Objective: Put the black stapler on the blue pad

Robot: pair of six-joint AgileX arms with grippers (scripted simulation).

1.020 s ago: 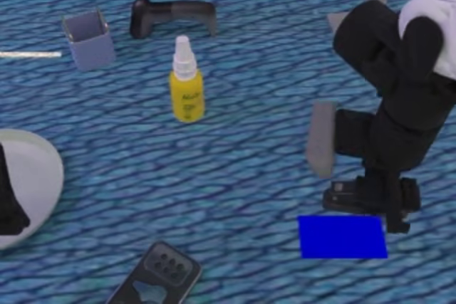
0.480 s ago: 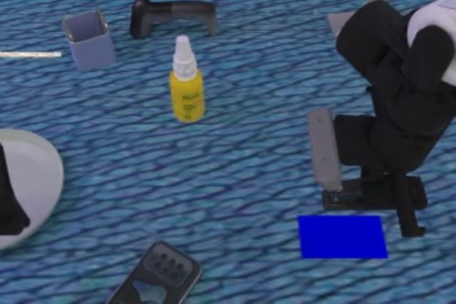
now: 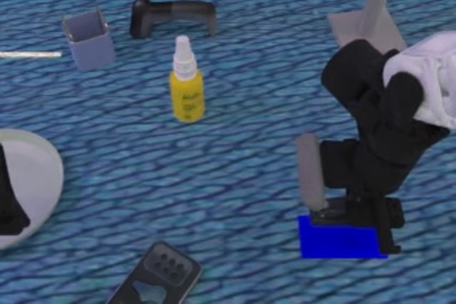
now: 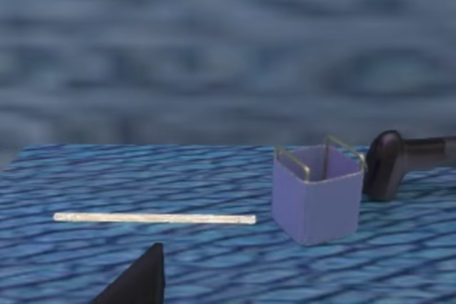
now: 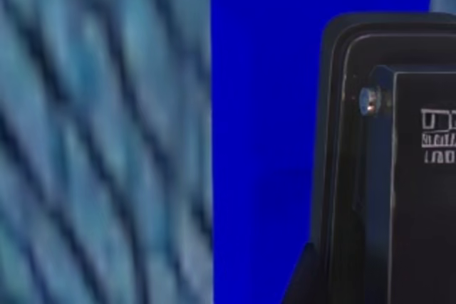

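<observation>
The right gripper (image 3: 356, 213), clamped on the black stapler (image 3: 340, 213), holds it crosswise directly over the blue pad (image 3: 335, 243). The left arm is parked at the table's left.

Black stapler (image 3: 340, 211) seemingly over blue pad (image 3: 335, 244)

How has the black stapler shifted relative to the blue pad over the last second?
Yes. The black stapler, held by the right pincer, has moved toward the top view's lower edge and now overlaps the blue pad.
</observation>
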